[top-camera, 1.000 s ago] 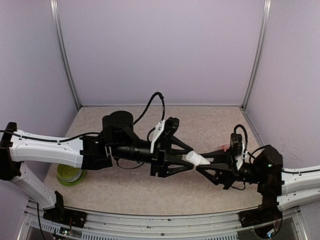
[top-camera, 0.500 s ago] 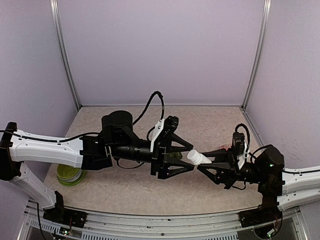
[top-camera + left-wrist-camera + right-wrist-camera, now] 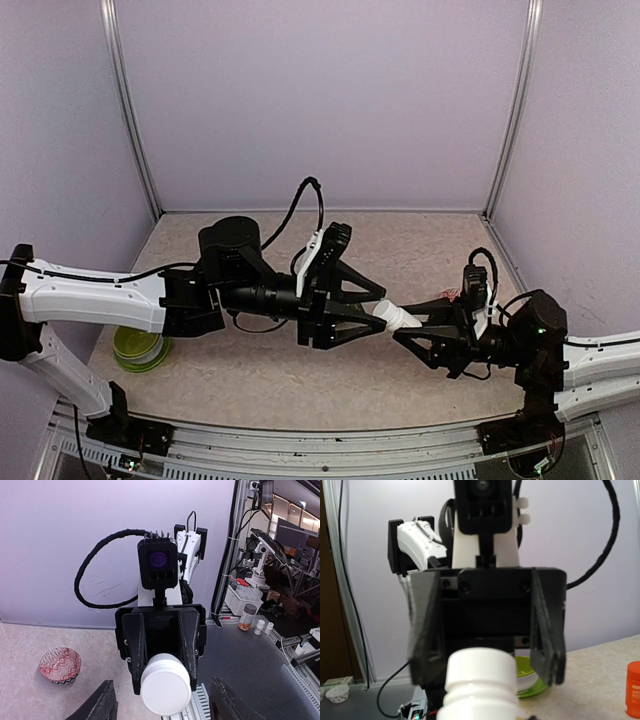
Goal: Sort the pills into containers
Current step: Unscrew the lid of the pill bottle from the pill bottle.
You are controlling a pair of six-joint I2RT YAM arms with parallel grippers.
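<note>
Both arms meet in the air above the counter [image 3: 430, 250], a little right of its middle. The right claw [image 3: 412, 328] is closed on a white bottle [image 3: 397, 319] and holds it almost flat, with the white cap [image 3: 166, 690] pointing toward the left arm. The left claw [image 3: 487, 677] stands around this cap, about half wide. In the right wrist view one finger [image 3: 422, 630] is on each side of the cap and we see a gap on both sides, so the fingers do not touch it. In the left wrist view the right claw grips the bottle just behind the cap.

A lime-green bowl [image 3: 138, 348] sits on the counter near its left front edge, partly under the left arm. A small red patterned bowl [image 3: 60, 665] is on the counter close to the right arm. An orange bottle [image 3: 633, 690] stands at the edge of the right wrist view. We can find these containers in the views, so we can tell where they are.
</note>
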